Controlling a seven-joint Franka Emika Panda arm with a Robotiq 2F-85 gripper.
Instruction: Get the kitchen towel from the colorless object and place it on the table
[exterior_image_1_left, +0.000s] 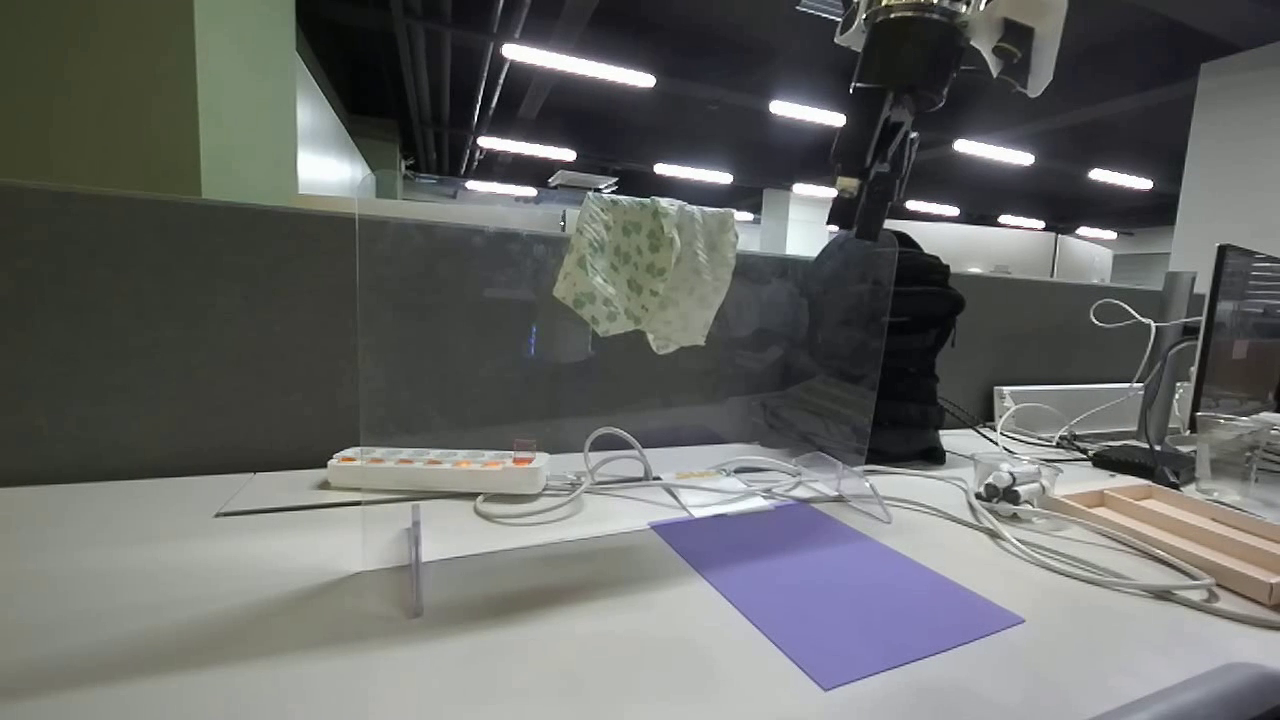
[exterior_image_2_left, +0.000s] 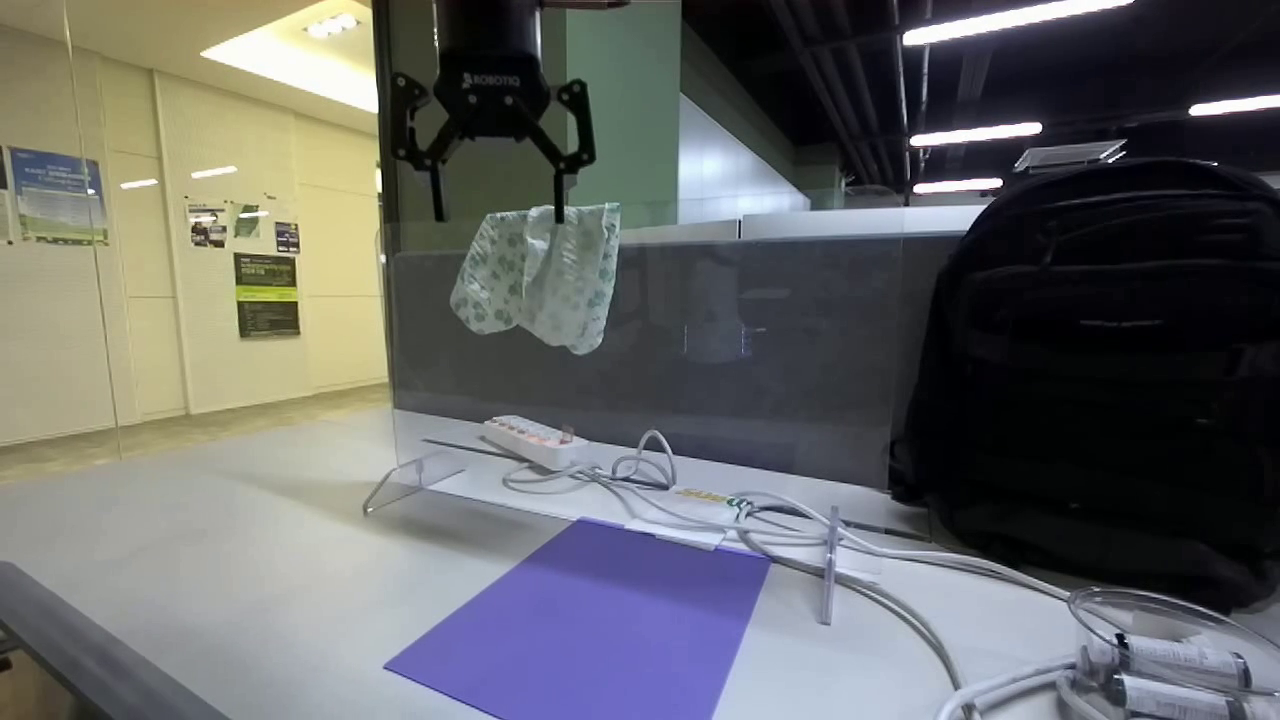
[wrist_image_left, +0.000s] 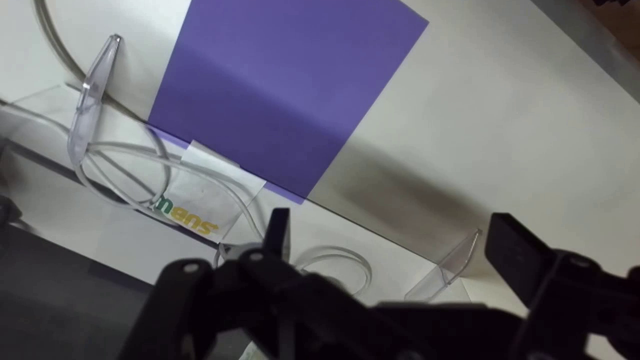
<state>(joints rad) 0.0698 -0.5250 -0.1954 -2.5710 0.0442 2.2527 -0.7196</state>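
Limply, the creased towel (exterior_image_1_left: 645, 270) hangs over a clear panel (exterior_image_1_left: 460, 370)

1 clear panel (exterior_image_1_left: 620, 405) bars passage; free air over the purple sheet (exterior_image_1_left: 840, 595).

The black gripper (exterior_image_2_left: 499, 218) bore pale ROBOTIQ lettering (exterior_image_2_left: 491, 80) at eleven o'clock in an exterior view. Grey screws (wrist_image_left: 191, 268) dotted its links (wrist_image_left: 192, 295) toward eight o'clock in the wrist view. White arm casing (exterior_image_1_left: 1048, 35) and a black cylinder (exterior_image_1_left: 905, 62) showed toward one o'clock in an exterior view.
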